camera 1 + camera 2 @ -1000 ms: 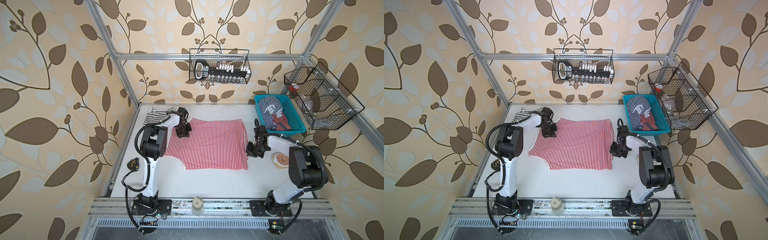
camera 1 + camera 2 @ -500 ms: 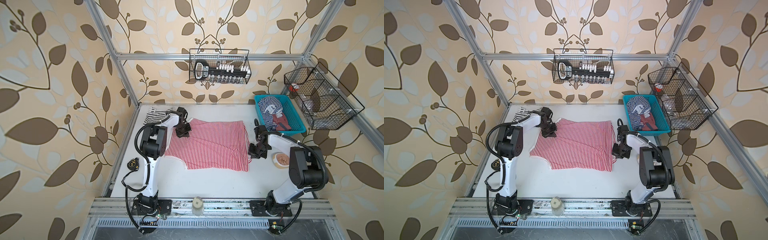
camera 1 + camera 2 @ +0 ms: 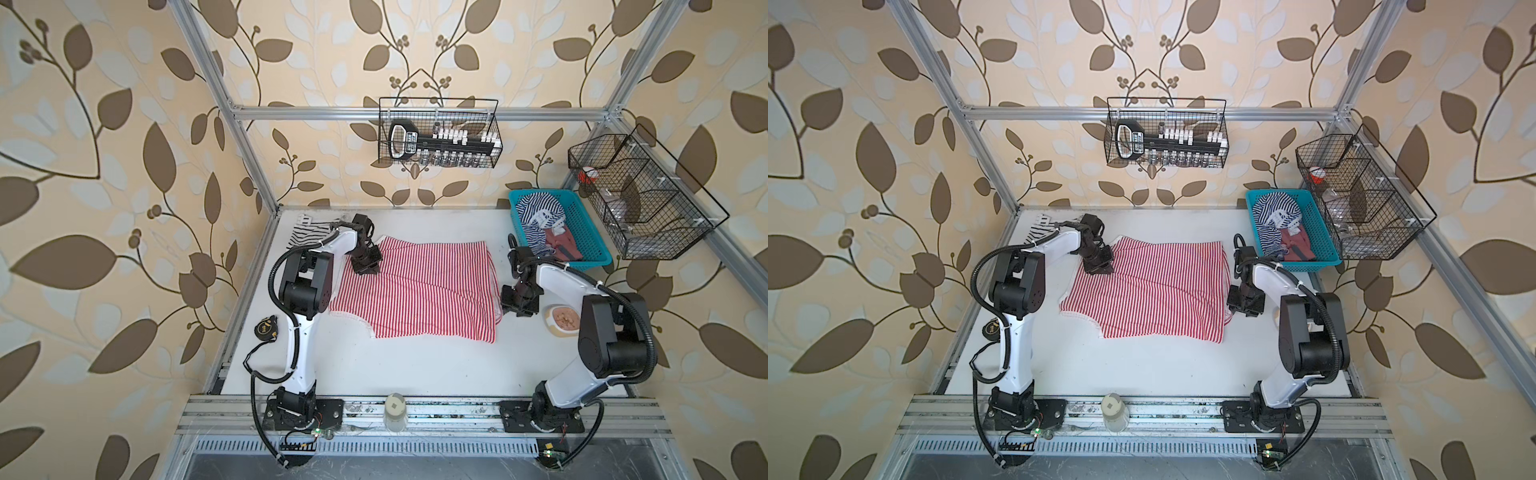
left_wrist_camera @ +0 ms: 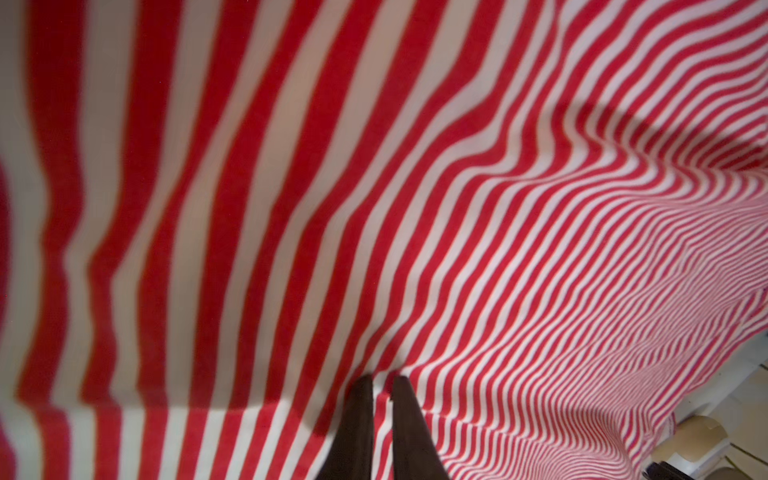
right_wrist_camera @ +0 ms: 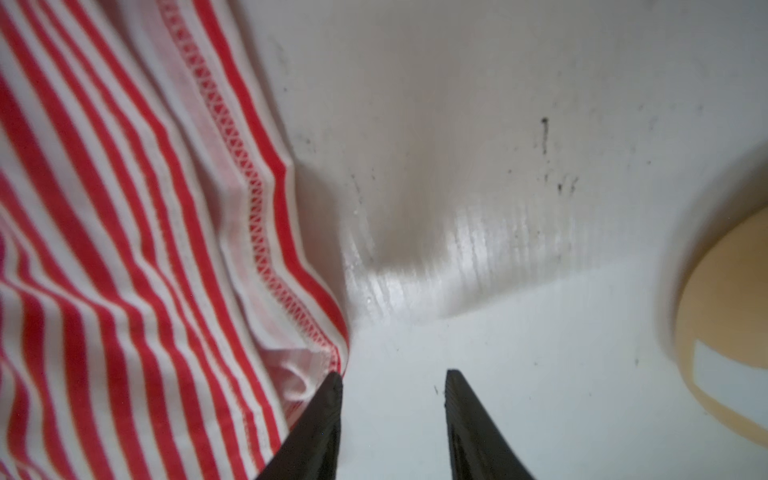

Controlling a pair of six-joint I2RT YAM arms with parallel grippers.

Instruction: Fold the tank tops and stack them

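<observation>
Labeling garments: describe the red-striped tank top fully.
The red-striped tank top is a soft white knit with thin red stripes, lying spread but wrinkled mid-table. The stitched hem lies beside the open right end effector. The left end effector, jaws barely parted, sits on the fabric.

Tank top [image 3: 419, 291] lies mid-table [image 3: 415, 365]; basket [image 3: 590, 245] behind right; another top [image 3: 309, 232], perhaps folded, behind left.

Red-striped tank top [image 3: 419, 291]: soft knit cloth, matt, zigzag-stitched hem. Table [image 3: 415, 365]: smooth white surface, semi-gloss, scuffed w/ dark specks beside the hem. Blue basket [image 3: 590, 232]: perforated plastic. Wire baskets [image 3: 648, 195] above it: black metal mesh. Frame rails [image 3: 374, 113]: bare aluminium.
</observation>
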